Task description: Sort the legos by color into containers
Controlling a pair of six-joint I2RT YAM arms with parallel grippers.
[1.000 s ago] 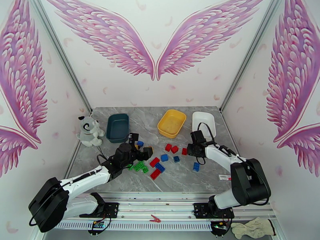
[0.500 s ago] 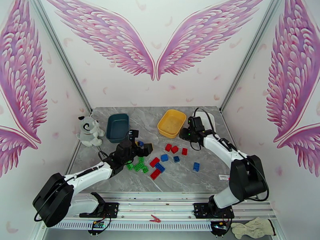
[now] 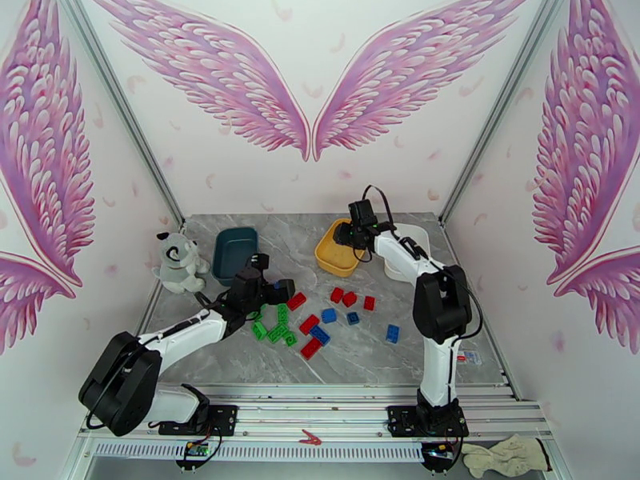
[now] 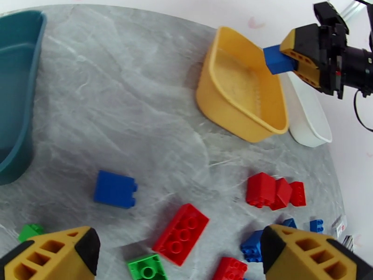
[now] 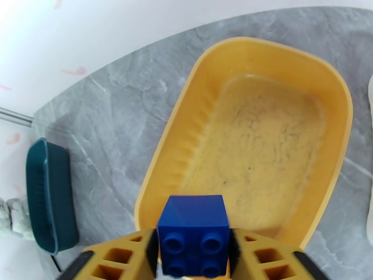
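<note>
Grey marble counter (image 3: pixel 360 358): we see the right gripper (image 5: pixel 193 250) clasping a blue brick (image 5: pixel 193 220) over the near rim of the yellow tray (image 5: pixel 163 173), basin just ahead, upper frame; left gripper (image 4: pixel 179 241) gapes empty.

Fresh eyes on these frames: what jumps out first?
The right tool holds a blue brick above the yellow tray at the far side of the table. The left tool hangs open above scattered red, blue and green bricks mid-table. Huge pink wings cover the back wall.
</note>
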